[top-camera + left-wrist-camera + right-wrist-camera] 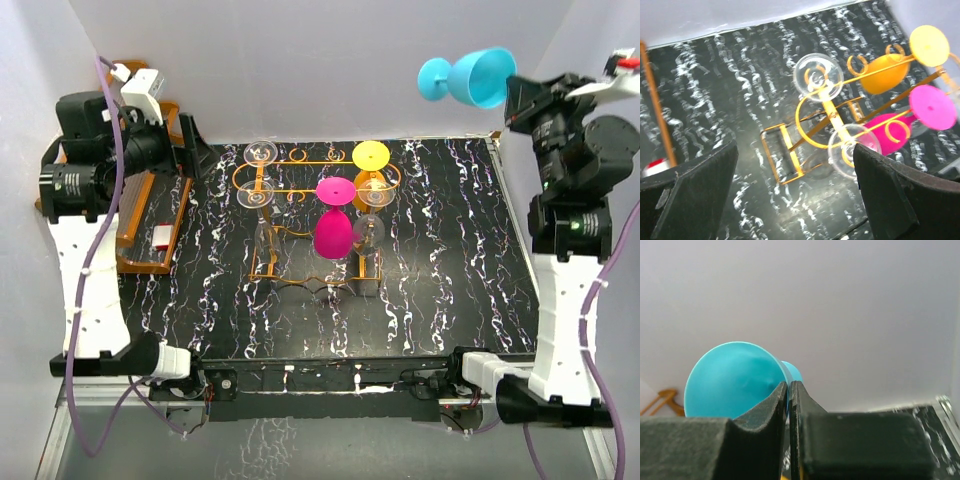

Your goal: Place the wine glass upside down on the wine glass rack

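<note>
The cyan wine glass (470, 78) hangs high in the air at the back right, lying sideways with its foot pointing left. My right gripper (512, 95) is shut on the wall of its bowl at the rim; in the right wrist view the wine glass (732, 382) fills the left, and the gripper (789, 385) pinches its rim. The gold wire wine glass rack (320, 162) stands mid-table, well below and left of the glass. My left gripper (185, 150) is open and holds nothing at the back left; its wrist view shows the gripper (795, 155) looking down on the rack (792, 152).
On the rack hang a pink glass (333, 232), a yellow glass (371, 155) and clear glasses (262, 152), all upside down. A brown wooden stepped rack (150, 225) stands along the left edge of the black marbled table (450, 250). White walls enclose the back and sides.
</note>
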`<state>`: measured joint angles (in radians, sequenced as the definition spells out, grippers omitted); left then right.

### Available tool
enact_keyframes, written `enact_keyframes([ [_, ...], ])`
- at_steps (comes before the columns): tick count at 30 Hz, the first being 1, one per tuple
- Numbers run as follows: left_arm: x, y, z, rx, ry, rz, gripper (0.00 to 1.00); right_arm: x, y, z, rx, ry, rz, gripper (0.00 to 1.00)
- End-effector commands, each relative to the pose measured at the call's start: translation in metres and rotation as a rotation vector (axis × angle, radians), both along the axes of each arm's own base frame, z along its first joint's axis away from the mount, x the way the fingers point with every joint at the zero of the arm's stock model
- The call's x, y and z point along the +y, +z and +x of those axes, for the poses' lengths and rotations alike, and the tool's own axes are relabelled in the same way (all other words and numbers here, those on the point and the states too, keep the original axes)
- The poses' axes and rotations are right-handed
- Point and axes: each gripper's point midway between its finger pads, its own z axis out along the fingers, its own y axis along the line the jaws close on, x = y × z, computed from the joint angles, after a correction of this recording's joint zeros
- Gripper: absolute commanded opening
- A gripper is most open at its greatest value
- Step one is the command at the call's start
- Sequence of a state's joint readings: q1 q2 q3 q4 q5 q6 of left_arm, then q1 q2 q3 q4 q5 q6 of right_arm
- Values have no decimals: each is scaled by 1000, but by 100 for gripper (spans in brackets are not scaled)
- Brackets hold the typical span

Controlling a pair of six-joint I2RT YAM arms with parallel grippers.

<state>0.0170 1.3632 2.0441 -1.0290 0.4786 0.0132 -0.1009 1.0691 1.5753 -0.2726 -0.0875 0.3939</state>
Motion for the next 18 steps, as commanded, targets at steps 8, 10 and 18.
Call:
enact_keyframes([
  [8, -76, 124, 0, -208, -371, -538, 97, 74, 80, -10, -298, 434, -100, 8],
  [10, -79, 138, 2, -238, -377, -615, 97, 82, 87, -28, -429, 456, -185, 8],
  [18, -137, 134, 18, -77, -491, -793, 97, 68, 116, -47, -647, 299, -268, 8],
])
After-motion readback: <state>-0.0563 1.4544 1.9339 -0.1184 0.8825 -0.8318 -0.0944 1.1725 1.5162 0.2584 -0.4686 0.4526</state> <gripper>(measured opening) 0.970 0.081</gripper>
